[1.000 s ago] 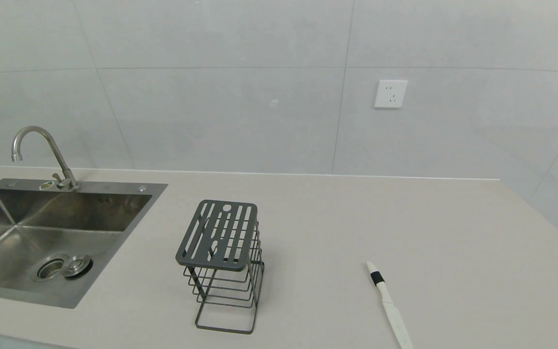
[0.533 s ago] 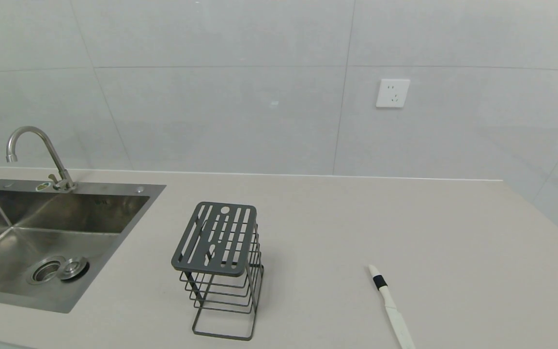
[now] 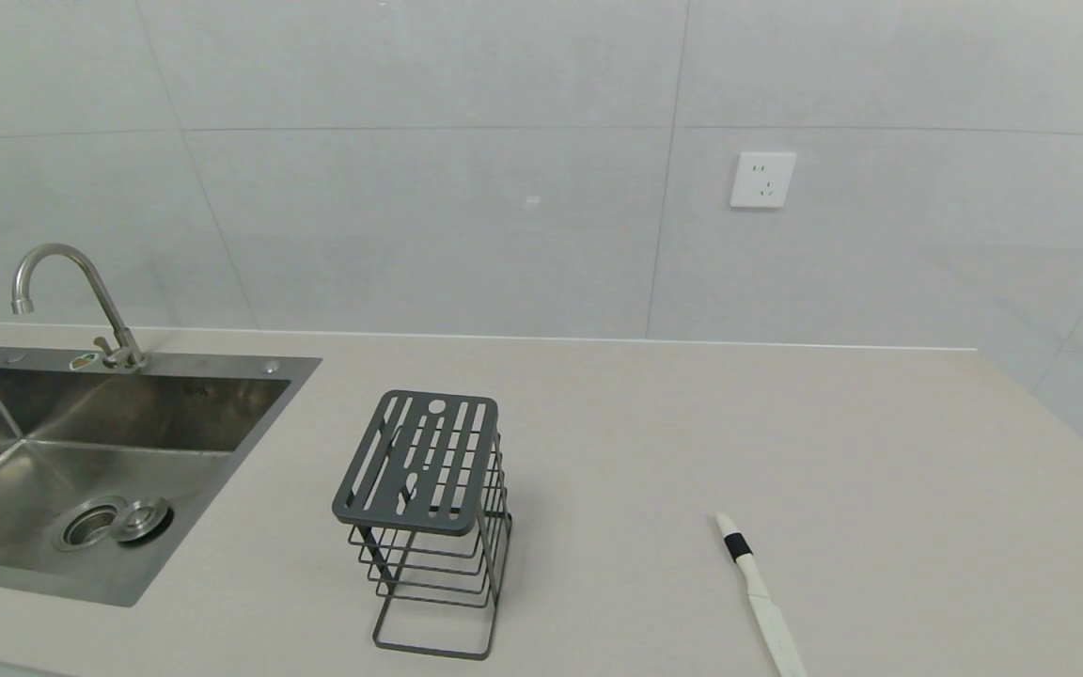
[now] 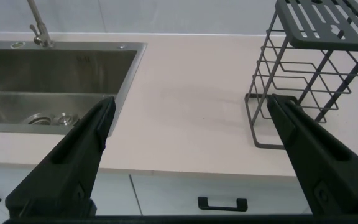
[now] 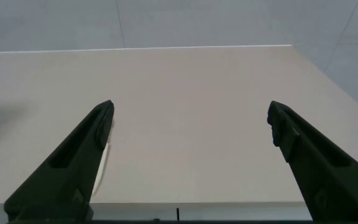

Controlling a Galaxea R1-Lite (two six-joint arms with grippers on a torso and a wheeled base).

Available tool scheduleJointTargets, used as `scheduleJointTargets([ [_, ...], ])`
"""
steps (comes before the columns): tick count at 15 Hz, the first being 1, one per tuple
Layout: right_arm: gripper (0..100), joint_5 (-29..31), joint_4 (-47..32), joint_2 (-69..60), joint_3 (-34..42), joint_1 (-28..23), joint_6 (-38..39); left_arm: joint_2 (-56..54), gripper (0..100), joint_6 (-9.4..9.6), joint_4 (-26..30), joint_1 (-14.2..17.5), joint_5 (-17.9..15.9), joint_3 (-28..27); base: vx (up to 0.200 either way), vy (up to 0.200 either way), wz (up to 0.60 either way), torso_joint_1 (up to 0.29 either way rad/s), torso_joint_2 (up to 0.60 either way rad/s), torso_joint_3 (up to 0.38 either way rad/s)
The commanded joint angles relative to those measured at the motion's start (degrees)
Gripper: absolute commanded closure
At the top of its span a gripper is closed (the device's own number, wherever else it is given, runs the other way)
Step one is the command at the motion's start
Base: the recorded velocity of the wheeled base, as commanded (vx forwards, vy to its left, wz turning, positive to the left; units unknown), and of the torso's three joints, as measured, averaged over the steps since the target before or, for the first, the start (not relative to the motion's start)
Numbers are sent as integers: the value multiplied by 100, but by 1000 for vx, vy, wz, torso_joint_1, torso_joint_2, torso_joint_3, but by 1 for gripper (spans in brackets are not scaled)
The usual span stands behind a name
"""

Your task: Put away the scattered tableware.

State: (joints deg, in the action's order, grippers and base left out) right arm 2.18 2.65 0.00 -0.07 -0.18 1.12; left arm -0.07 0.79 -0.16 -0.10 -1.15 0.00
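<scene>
Near the table's front edge, on the right, a white knife point(image 3: 760, 594) with a black band around it lies flat, one end towards the wall and the other running out past the head view's lower edge. It is well apart from the dark wire knife rack point(image 3: 410, 519), which stands upright at the middle of the table point(image 3: 692, 423), its slotted top plate facing up. Further left, a steel sink point(image 3: 147, 414) is set into the table. In its basin a round drain strainer point(image 3: 90, 525) sits in the floor, with a metal stopper point(image 3: 142, 515) touching it. A curved faucet point(image 3: 81, 282) rises at the sink's back rim. On the tiled wall is a white socket point(image 3: 762, 179).

The left claw point(image 4: 189, 106) is spread wide with nothing in it, before the table's front edge between sink and rack. The right claw point(image 5: 189, 109) is equally wide apart and holds nothing.
</scene>
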Motion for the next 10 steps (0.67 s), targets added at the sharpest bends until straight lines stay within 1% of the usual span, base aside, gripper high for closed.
scheduleJointTargets([
  [1,0,-78,913,0,7,1,2,7,0,17,-2,1,0,0,0,0,0,0,0,0],
  [2,0,-104,1054,0,-19,1,20,7,0,17,-2,1,0,0,0,0,0,0,0,0],
  [3,0,-332,1036,9,-116,9,11,7,0,17,-2,1,0,0,0,0,0,0,0,0],
  [4,0,-825,940,26,-300,9,2,7,0,17,-2,1,-8,0,0,0,0,0,0,0],
  [5,0,-1326,588,167,-502,-8,-7,7,0,17,-2,1,-8,0,0,0,0,0,0,0],
  [7,0,-2002,-396,580,-1065,18,-15,7,0,9,-2,1,-8,0,0,0,0,0,0,0],
  [8,0,-2336,-757,914,-1214,71,-15,7,0,9,-2,1,-8,0,0,0,0,0,0,0],
  [9,0,-2565,-906,1283,-1250,141,-15,7,0,9,-2,1,-8,0,0,0,0,0,0,0],
  [10,0,-2635,-906,1714,-1223,238,-24,7,0,9,-2,1,-8,0,0,0,0,0,0,0],
])
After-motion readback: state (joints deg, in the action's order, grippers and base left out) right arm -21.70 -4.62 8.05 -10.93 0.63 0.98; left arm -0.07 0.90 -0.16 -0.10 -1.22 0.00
